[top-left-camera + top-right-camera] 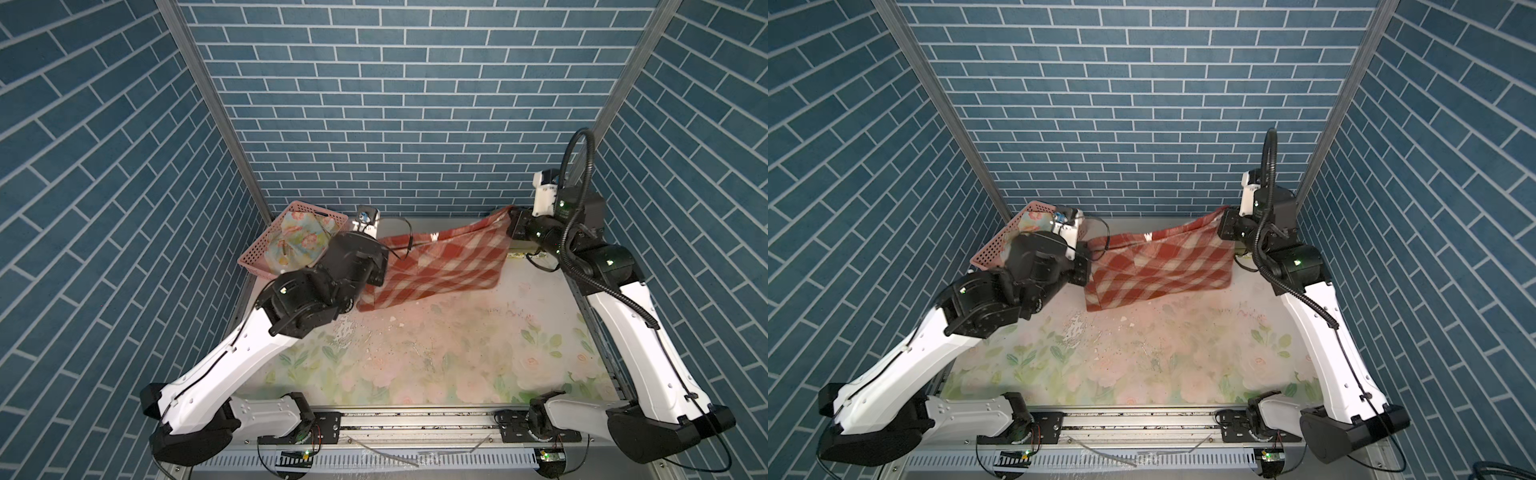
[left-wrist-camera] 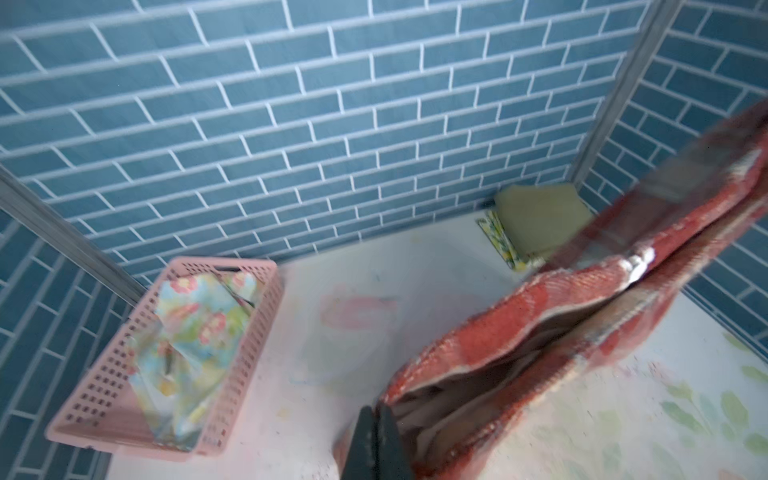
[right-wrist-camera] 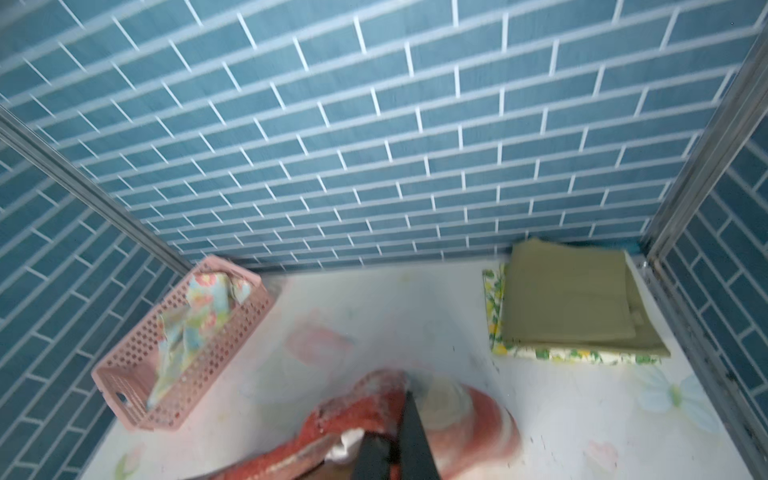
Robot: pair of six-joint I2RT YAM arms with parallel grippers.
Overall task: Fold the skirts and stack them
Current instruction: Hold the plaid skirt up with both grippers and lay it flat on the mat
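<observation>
- My left fingers (image 2: 376, 415) are pressed together on one top corner of the plaid skirt (image 1: 440, 266), and my right fingers (image 3: 399, 415) pinch the opposite top corner, with a small white label about midway between my hands.
- The plaid skirt hangs stretched between my two hands above the back of the table cover (image 1: 415, 353). Its top edge sags in the middle, and I cannot tell whether its lower hem touches the table.
- It looks thick, soft and fuzzy, with a pale lining. I judge it heavier than a thin cotton skirt, limp rather than stiff, and unlikely to slip from a firm pinch.
- I would keep hold of the waist corners, because there both layers are caught together. A grip lower down might take one layer only.
- The floral skirt (image 2: 191, 328) lies crumpled in the pink basket (image 2: 104, 374) at the back left.
- The green skirt (image 3: 569, 299) sits folded on top of the lemon skirt (image 3: 573, 355) in the back right corner, well apart from the basket.
</observation>
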